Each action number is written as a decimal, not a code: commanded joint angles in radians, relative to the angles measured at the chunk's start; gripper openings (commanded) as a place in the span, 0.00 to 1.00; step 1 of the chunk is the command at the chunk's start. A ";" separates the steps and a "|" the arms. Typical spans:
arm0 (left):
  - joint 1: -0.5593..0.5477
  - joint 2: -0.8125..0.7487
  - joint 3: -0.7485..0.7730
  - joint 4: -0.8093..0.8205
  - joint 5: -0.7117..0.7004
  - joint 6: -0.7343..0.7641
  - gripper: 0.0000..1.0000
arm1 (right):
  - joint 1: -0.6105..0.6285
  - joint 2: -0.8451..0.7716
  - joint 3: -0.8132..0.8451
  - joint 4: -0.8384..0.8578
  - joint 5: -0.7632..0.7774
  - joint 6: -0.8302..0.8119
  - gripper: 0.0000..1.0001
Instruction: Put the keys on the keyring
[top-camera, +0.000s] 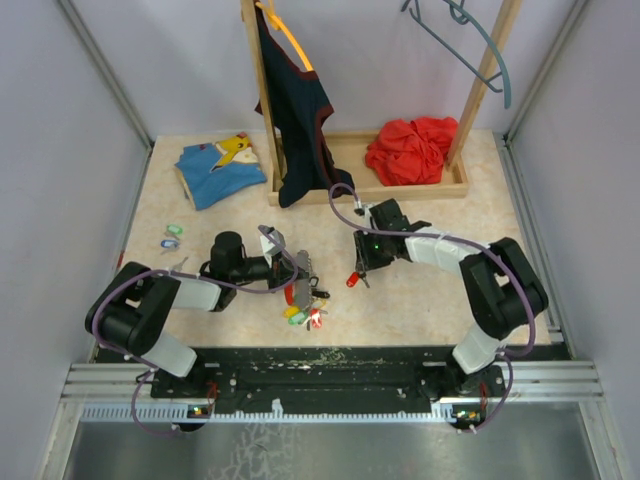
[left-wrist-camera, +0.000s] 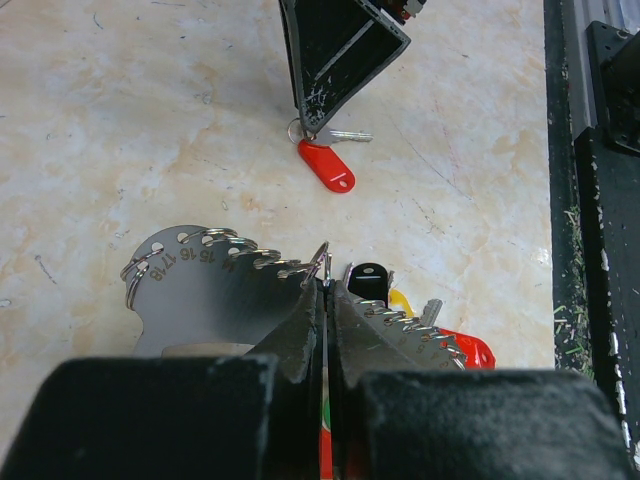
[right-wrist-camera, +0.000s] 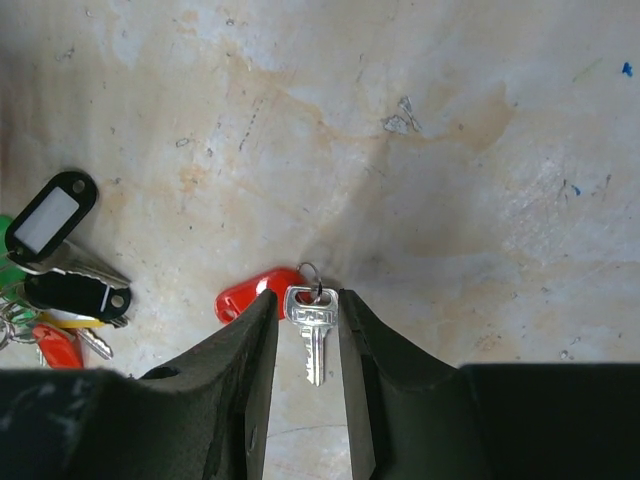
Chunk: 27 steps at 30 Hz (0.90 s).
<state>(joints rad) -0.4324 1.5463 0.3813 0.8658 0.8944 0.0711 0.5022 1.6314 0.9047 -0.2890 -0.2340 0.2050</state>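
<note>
Clamped shut, the jaws of the left gripper (left-wrist-camera: 327, 288), pinching a thin keyring (left-wrist-camera: 324, 258) seen edge-on at the fingertips. Just behind it: a numbered metal plate (left-wrist-camera: 200, 290) with a notched edge and little rings threaded along it.

Parted a little, the jaws of the right gripper (right-wrist-camera: 306, 293), straddling a silver key (right-wrist-camera: 314, 345) lying flat on the marbled tabletop. Narrow gap visible on each side, so gripping nothing. Joined to that key by a small split ring (right-wrist-camera: 310, 270): a red tag (right-wrist-camera: 238, 298), half hidden behind one finger.

Between the two arms, just past the left fingertips: a bunch of tagged keys (top-camera: 305, 312), with black, yellow and red tags showing. Cannot tell whether already on the pinched ring.

Well apart, toward the table's left side: two loose keys (top-camera: 172, 235) with pale tags, too small to read further.

Along the far edge: a folded blue garment (top-camera: 215, 170), a red cloth (top-camera: 410, 150) in a wooden tray (top-camera: 350, 190), and a dark garment (top-camera: 295, 120) hanging from an orange hanger (top-camera: 290, 40).
</note>
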 joint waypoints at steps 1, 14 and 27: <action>-0.006 -0.011 0.028 0.006 0.020 0.002 0.00 | -0.006 0.012 0.073 0.019 -0.031 -0.005 0.31; -0.006 -0.012 0.028 0.002 0.022 0.001 0.00 | -0.007 0.059 0.094 -0.007 -0.080 -0.025 0.20; -0.005 -0.006 0.032 -0.002 0.026 -0.001 0.00 | -0.006 0.049 0.119 -0.074 -0.091 -0.053 0.13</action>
<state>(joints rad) -0.4324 1.5463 0.3851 0.8516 0.8951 0.0708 0.5007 1.6989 0.9653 -0.3504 -0.3157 0.1753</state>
